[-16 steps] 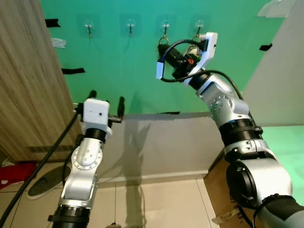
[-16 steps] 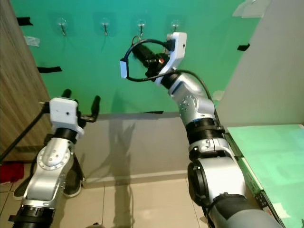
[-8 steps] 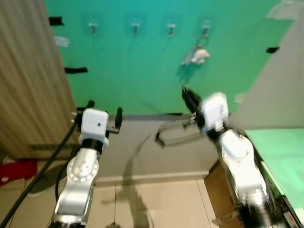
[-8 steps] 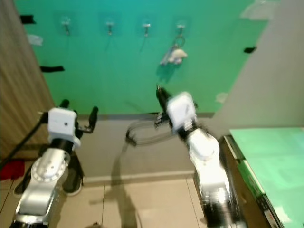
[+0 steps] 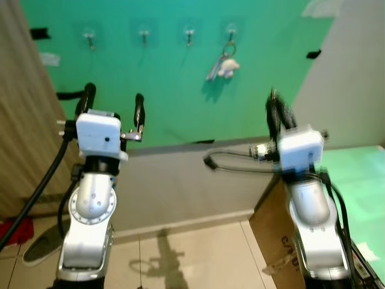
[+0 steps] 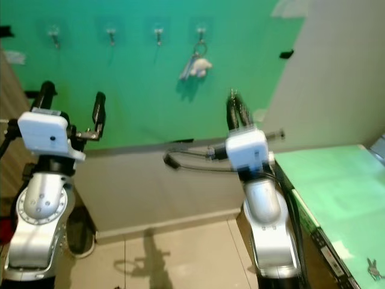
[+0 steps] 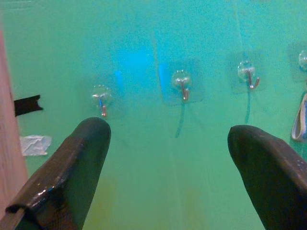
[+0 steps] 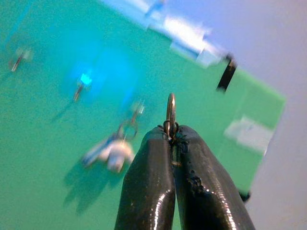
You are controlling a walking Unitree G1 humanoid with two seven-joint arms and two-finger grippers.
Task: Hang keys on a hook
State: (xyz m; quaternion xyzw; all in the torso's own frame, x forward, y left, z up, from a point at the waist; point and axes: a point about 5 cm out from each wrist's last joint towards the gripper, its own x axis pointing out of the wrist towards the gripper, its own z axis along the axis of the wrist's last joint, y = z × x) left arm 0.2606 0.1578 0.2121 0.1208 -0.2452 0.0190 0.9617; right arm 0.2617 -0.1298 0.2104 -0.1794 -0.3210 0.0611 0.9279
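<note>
I see keys (image 5: 222, 65) dangling on a hook (image 5: 231, 31): light, jangly. My right gripper (image 8: 171, 139) fingers pinch 1 small ring (image 8: 171, 109); left gripper (image 7: 168, 143) fingers spread wide.

Bright, even room light. Head views motion-blurred throughout. Arm shadows fall on the floor (image 5: 162, 253). Right wrist view soft, green wall (image 8: 57, 143) smeared.
</note>
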